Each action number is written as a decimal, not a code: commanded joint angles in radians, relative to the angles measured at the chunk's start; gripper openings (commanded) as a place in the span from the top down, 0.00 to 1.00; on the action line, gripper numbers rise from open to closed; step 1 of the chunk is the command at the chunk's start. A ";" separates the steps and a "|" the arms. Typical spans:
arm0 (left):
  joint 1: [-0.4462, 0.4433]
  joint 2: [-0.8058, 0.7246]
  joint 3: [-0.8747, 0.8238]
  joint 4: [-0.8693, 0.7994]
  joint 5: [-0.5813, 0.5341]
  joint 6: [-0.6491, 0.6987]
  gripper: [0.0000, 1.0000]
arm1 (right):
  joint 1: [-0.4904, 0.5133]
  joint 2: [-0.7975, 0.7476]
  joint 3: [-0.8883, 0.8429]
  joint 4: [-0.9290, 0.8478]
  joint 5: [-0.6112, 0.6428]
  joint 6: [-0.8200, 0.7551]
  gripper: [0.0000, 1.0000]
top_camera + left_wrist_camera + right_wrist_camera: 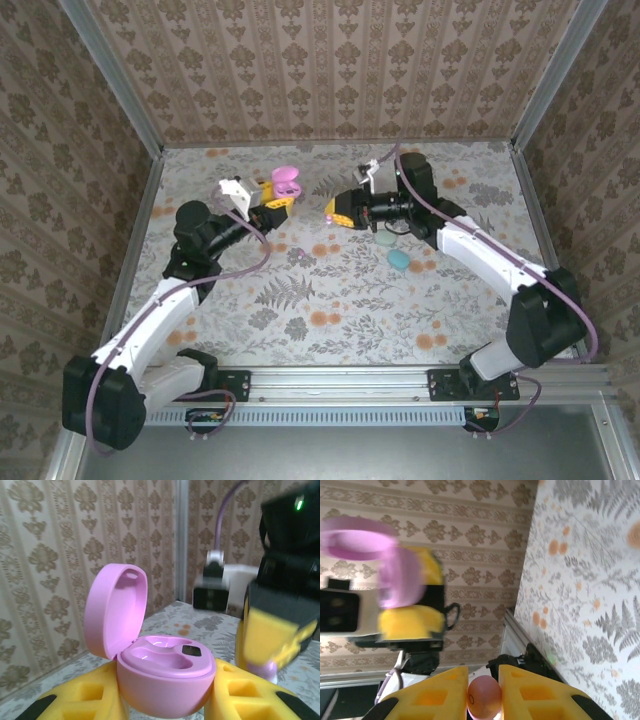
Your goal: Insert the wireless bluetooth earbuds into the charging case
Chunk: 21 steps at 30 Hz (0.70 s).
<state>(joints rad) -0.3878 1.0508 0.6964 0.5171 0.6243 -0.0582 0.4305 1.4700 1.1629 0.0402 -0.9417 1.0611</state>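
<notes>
On the left, the left gripper [274, 197] hangs above the floral table [330, 300], clamped around the base of an open pink charging case [165, 677]. The lid [114, 609] is tipped back and the opening faces up. Just to the right, across a small gap, the right gripper [334, 210] pinches a pinkish earbud [484, 697] between its yellow fingers [435, 695], off the table. Farther right, a mint case [385, 238] and a blue case [398, 259] lie on the table beside the right arm.
</notes>
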 commanded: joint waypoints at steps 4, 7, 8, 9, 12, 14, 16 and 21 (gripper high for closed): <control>-0.034 0.062 0.020 0.117 0.145 0.008 0.67 | 0.008 -0.149 0.095 -0.102 0.120 -0.144 0.76; -0.053 0.087 0.030 0.139 0.168 0.003 0.67 | 0.031 -0.163 0.127 -0.116 0.161 -0.215 0.76; -0.059 0.093 0.034 0.145 0.173 0.000 0.67 | 0.039 -0.163 0.138 -0.126 0.178 -0.234 0.76; -0.060 0.099 0.037 0.151 0.179 -0.005 0.67 | 0.046 -0.160 0.151 -0.142 0.190 -0.258 0.76; -0.060 0.109 0.042 0.175 0.189 -0.031 0.67 | 0.065 -0.141 0.191 -0.197 0.217 -0.316 0.76; -0.060 0.112 0.045 0.195 0.195 -0.050 0.67 | 0.076 -0.127 0.214 -0.224 0.222 -0.346 0.76; -0.060 0.113 0.048 0.208 0.207 -0.068 0.67 | 0.085 -0.119 0.226 -0.242 0.228 -0.367 0.76; -0.061 0.114 0.055 0.239 0.232 -0.111 0.67 | 0.089 -0.108 0.226 -0.246 0.251 -0.380 0.77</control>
<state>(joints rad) -0.4454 1.1660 0.7151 0.6868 0.8127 -0.1215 0.5152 1.3552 1.3605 -0.1761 -0.7265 0.7250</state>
